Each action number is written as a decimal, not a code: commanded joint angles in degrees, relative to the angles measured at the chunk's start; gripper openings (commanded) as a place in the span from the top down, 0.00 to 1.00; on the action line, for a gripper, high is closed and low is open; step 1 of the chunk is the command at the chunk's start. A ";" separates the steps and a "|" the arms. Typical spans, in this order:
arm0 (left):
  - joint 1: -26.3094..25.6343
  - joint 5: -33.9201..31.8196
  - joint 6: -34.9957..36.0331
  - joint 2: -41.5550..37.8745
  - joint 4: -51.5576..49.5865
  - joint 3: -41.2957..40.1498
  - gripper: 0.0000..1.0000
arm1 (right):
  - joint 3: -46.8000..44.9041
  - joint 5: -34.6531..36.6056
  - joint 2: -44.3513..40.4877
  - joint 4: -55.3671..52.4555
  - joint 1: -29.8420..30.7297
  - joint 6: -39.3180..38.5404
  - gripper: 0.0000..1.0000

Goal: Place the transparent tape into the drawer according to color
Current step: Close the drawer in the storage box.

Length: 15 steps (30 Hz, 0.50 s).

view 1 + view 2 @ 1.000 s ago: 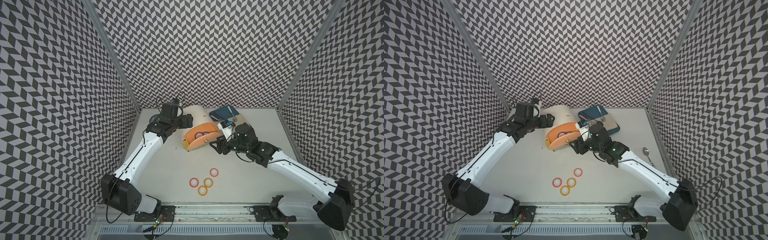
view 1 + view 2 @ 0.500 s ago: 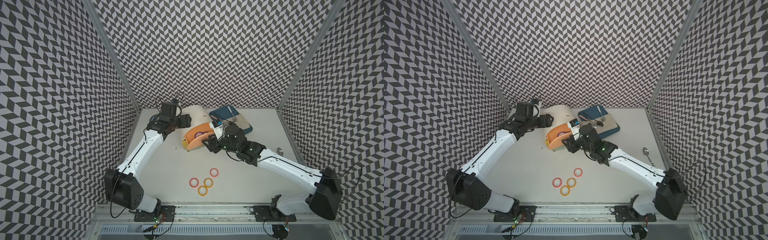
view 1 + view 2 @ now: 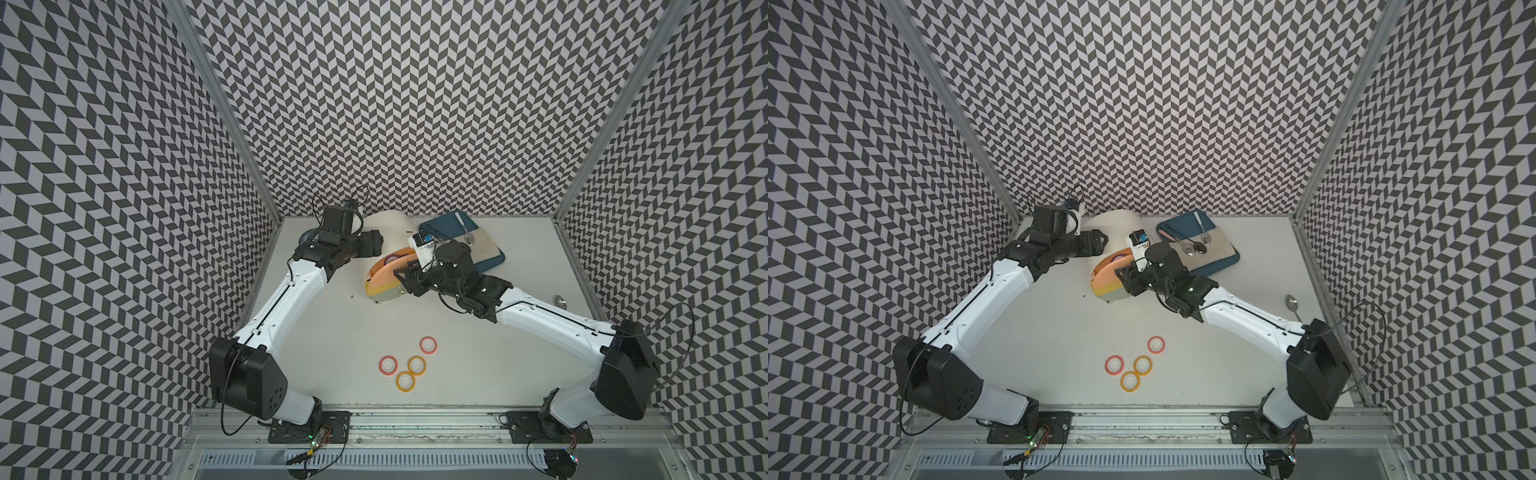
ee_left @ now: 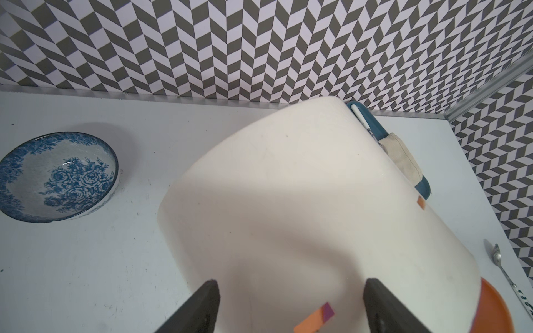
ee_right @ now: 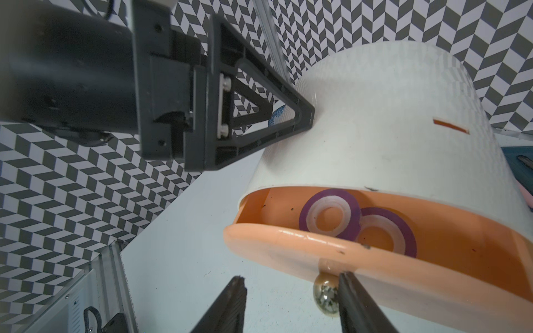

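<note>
Purple tape: two purple rings (image 5: 356, 220) with white cores lie flat and overlap inside the open orange drawer (image 5: 288, 248), in the centre of the right wrist view.
Pink-red tape: first pink-red ring (image 3: 428, 345) and second pink-red ring (image 3: 388, 364) lie on the surface (image 3: 332, 332), lower centre in both top views.
Yellow-orange tape: first yellow-orange ring (image 3: 417, 365) and second yellow-orange ring (image 3: 405, 381) lie just beside them.
Left fingers (image 4: 207, 302): spread wide and holding nothing; one tip touches the white housing (image 5: 375, 129).
Right fingers (image 5: 227, 305): parted; one finger is against the gold knob (image 5: 324, 292), the other is well apart from it.
</note>
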 commanded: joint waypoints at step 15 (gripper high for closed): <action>0.33 1.79 2.26 1.01 -1.92 -0.91 0.19 | 4.49 0.77 5.30 5.10 0.38 0.31 0.46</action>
